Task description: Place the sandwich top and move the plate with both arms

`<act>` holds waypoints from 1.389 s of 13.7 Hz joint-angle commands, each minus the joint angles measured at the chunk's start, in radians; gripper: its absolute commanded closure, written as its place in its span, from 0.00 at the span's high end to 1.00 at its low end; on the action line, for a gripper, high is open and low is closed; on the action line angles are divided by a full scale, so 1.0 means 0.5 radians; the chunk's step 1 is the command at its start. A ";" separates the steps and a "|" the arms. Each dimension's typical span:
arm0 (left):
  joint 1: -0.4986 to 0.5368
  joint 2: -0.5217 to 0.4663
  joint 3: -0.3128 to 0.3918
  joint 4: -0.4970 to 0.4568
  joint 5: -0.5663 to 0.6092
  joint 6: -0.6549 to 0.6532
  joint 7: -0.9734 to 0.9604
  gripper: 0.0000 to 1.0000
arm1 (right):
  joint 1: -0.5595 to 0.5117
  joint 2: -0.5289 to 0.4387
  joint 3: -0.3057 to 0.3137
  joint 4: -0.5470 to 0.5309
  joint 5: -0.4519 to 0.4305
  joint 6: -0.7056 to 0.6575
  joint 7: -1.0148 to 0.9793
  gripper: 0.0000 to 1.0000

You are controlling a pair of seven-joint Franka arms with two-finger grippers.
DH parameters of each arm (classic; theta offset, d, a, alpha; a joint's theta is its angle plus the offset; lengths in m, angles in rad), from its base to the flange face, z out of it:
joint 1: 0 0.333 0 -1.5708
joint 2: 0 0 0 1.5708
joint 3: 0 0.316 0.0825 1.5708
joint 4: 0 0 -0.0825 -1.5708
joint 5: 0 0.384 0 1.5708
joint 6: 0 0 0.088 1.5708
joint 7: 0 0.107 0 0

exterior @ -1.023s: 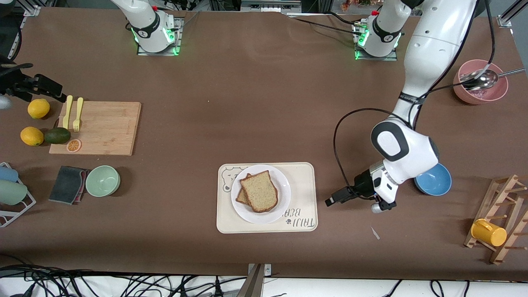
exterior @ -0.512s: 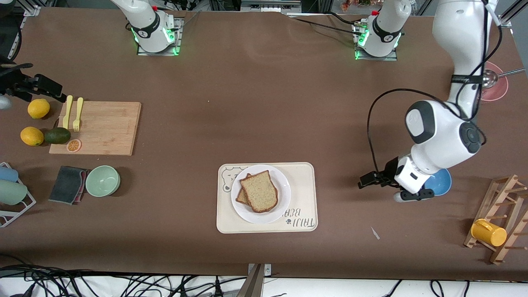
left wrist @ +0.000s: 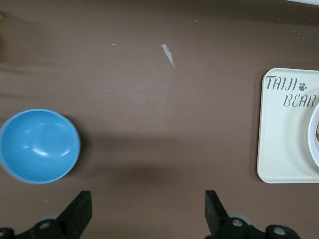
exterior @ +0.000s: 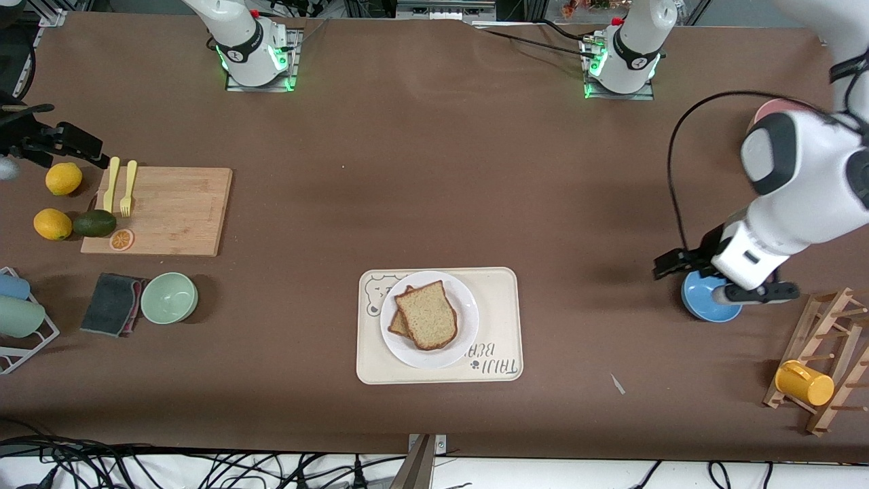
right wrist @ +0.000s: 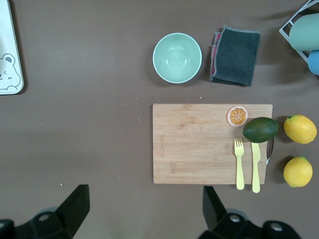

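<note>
The sandwich top (exterior: 426, 315), a plain speckled bread slice, lies on another slice on the white plate (exterior: 466, 319). The plate stands on the cream tray (exterior: 499, 299). A strip of the plate's rim (left wrist: 315, 144) shows in the left wrist view. My left gripper (exterior: 669, 263) is open and empty, over the bare table beside the blue bowl (exterior: 709, 305), well apart from the tray; its own view shows it too (left wrist: 148, 204). My right gripper (exterior: 81, 146) is open and empty, high up near the cutting board (exterior: 159, 210); its own view shows it too (right wrist: 144, 199).
Lemons (exterior: 63, 178), an avocado (exterior: 94, 223), a yellow fork and knife (exterior: 121, 187) sit by the board. A green bowl (exterior: 169, 297) and grey cloth (exterior: 112, 303) lie nearer the camera. A pink bowl (exterior: 774, 112) and a wooden rack with a yellow cup (exterior: 804, 382) stand at the left arm's end.
My left arm has swung away from the tray toward its own end of the table, and its gripper now hangs by the blue bowl. The right arm has not moved.
</note>
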 commanded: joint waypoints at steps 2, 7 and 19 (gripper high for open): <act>0.052 -0.158 -0.015 0.147 0.166 -0.411 -0.017 1.00 | -0.003 0.017 -0.003 0.049 0.032 -0.040 -0.031 1.00; 0.086 -0.283 -0.015 0.187 0.169 -0.614 -0.007 1.00 | -0.003 0.017 -0.003 0.049 0.032 -0.040 -0.031 1.00; 0.316 -0.314 -0.192 0.193 0.274 -0.627 0.002 1.00 | -0.003 0.017 -0.003 0.049 0.032 -0.040 -0.031 1.00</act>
